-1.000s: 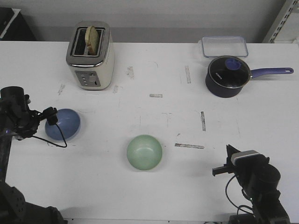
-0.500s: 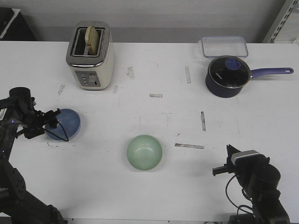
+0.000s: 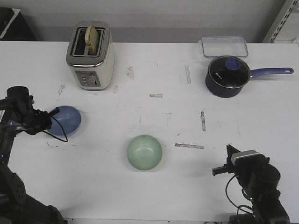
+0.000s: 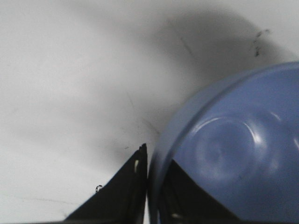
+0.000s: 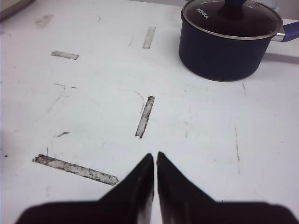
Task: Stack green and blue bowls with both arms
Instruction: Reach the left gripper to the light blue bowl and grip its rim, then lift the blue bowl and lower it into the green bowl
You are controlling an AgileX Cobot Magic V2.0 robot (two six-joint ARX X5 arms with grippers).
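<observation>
We have the blue bowl (image 3: 64, 120) at the table's (image 3: 140, 60) nine o'clock side, tilted, and our left gripper (image 3: 46, 121) is right at its near-left rim. In the left wrist view the rim passes between the two fingers (image 4: 126, 196), one outside the wall and one inside, with almost no gap, so we judge the left gripper is clamped on the blue bowl's rim.

The relation that matters next: the green bowl (image 3: 145, 152) sits upright, mouth up, at about four o'clock from the blue bowl and well apart from it, a little to the six o'clock side of the table's middle. The blue bowl must travel that way and come down mouth-up over it. Bowls are round, so there is no long axis to line up; only the tilt needs levelling.

Our right gripper (image 3: 218, 171) hangs still above the table's five o'clock, its fingers pressed together on nothing. It is nearer the green bowl than the left gripper is, with the green bowl at about nine o'clock from it.

We count one blue bowl, one green bowl, one toaster (image 3: 90, 56), one saucepan (image 3: 227, 75) and one clear container (image 3: 224, 45).
</observation>
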